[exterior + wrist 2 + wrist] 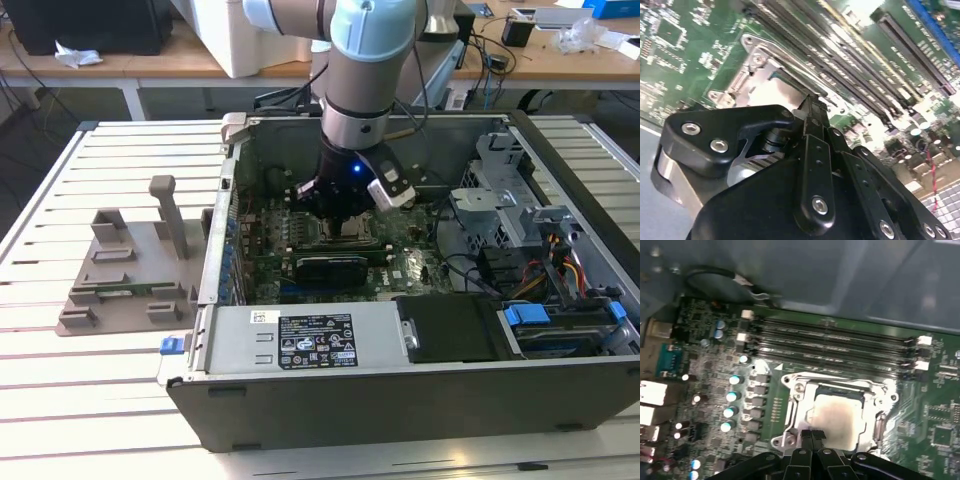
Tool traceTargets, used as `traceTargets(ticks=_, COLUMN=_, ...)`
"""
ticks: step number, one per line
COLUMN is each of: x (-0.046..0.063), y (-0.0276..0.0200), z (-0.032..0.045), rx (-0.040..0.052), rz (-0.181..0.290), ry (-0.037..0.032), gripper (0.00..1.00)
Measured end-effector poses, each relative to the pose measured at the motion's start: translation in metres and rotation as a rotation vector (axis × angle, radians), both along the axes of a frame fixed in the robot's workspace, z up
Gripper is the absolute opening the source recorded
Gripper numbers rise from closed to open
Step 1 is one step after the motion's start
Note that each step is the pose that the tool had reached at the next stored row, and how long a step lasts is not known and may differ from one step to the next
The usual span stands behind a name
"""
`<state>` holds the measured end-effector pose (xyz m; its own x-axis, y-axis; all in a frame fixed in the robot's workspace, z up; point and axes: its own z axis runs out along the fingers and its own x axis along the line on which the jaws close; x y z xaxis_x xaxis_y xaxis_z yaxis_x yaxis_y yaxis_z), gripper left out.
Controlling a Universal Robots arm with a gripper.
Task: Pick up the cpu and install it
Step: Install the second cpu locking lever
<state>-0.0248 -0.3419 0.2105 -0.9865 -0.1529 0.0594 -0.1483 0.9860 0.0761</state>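
Observation:
The cpu (840,417), a flat square chip with a dull silver top, lies flat inside the open metal socket frame (792,407) on the green motherboard. In the second wrist view the cpu (775,92) shows just beyond the fingertips. My gripper (812,436) hangs low over the socket, its two black fingers pressed together with their tips at the chip's near edge and nothing between them. In the exterior view the gripper (345,225) reaches down into the open computer case (400,400), over the middle of the board.
Several long memory slots (835,340) run beside the socket, and a row of capacitors (732,397) stands on its other side. A black card (330,265) sits near the socket, drive bays and cables (560,300) at the exterior view's right. A grey fixture (130,270) stands outside the case.

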Motion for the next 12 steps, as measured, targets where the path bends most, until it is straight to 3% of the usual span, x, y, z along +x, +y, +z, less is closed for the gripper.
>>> traceTargets(ticks=3, x=0.008, y=0.0081, z=0.0000, rx=-0.0143, rz=0.000, ry=0.0040, gripper=0.11)
traceTargets(ticks=4, x=0.011, y=0.0115, z=0.0000, rx=-0.0223, rz=0.000, ry=0.0058, gripper=0.11)
traceTargets(ticks=5, x=0.011, y=0.0139, z=0.0025, rx=-0.0363, rz=0.000, ry=0.0061, gripper=0.11)
traceTargets(ticks=7, x=0.011, y=0.0151, z=0.0172, rx=-0.0477, rz=0.000, ry=0.0061, gripper=0.11)
traceTargets(ticks=9, x=0.011, y=0.0153, z=0.0339, rx=-0.0494, rz=0.000, ry=0.0061, gripper=0.11)
traceTargets(ticks=12, x=0.011, y=0.0159, z=0.0505, rx=-0.0515, rz=0.000, ry=0.0061, gripper=0.11)
